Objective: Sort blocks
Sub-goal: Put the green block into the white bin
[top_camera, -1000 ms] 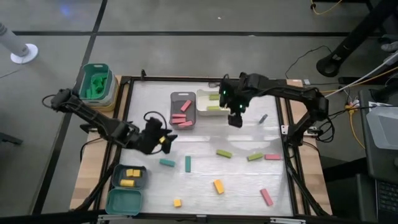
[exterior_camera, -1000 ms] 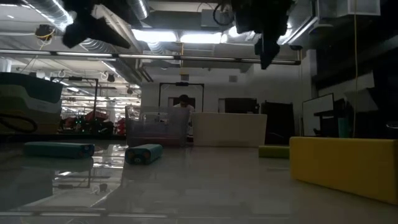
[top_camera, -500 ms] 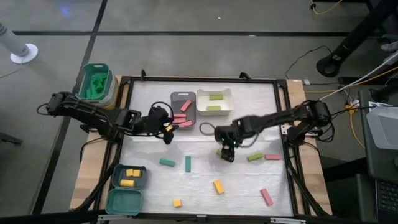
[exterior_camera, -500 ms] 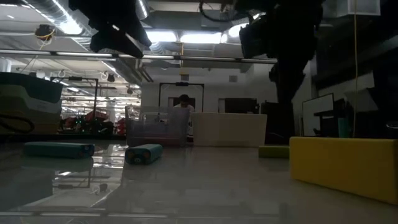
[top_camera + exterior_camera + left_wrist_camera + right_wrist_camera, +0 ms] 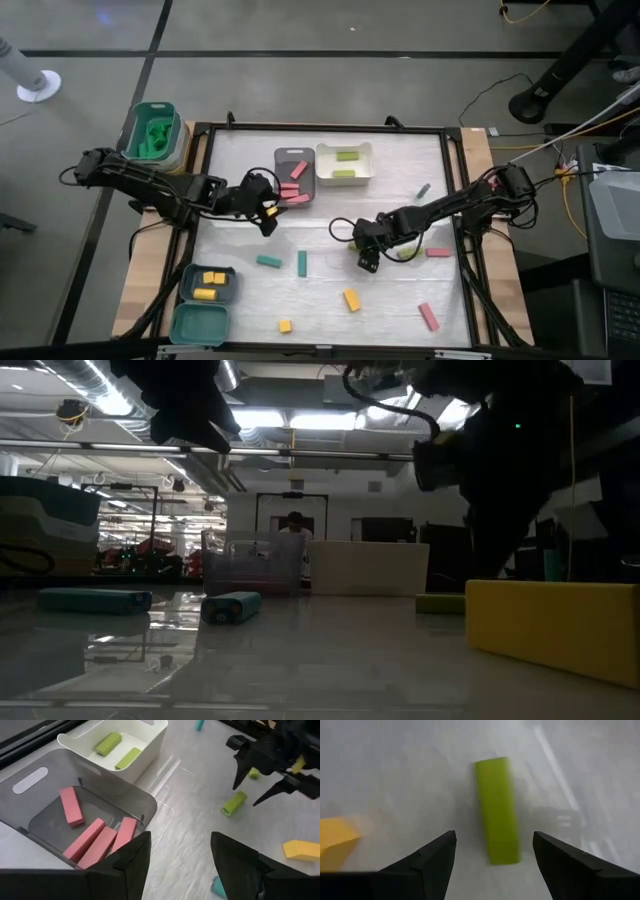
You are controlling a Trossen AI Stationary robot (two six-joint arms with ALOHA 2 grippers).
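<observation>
We find the right gripper (image 5: 367,258) low over the middle of the table (image 5: 330,300), its fingers (image 5: 427,862) spread wide. A light green block (image 5: 496,810) lies flat on the surface between them, touched by neither finger. Just beside it, a yellow block (image 5: 335,842) shows at the edge of the right wrist view.

The left gripper (image 5: 268,212) hangs beside the grey tray (image 5: 95,790), fingers apart and holding nothing. We count four pink blocks (image 5: 95,840) in that tray. The white tray (image 5: 344,164) touches it and holds two light green blocks (image 5: 347,156).

Loose on the table we see two teal blocks (image 5: 301,263), one more light green block (image 5: 410,252), two pink blocks (image 5: 428,316), a yellow block (image 5: 351,299) and a yellow cube (image 5: 285,325). A small teal piece (image 5: 423,190) lies apart near the right side.

At the table's front left corner, a dark blue-grey tray (image 5: 208,284) holds yellow blocks, and off the left edge a green bin (image 5: 152,130) holds green pieces.
</observation>
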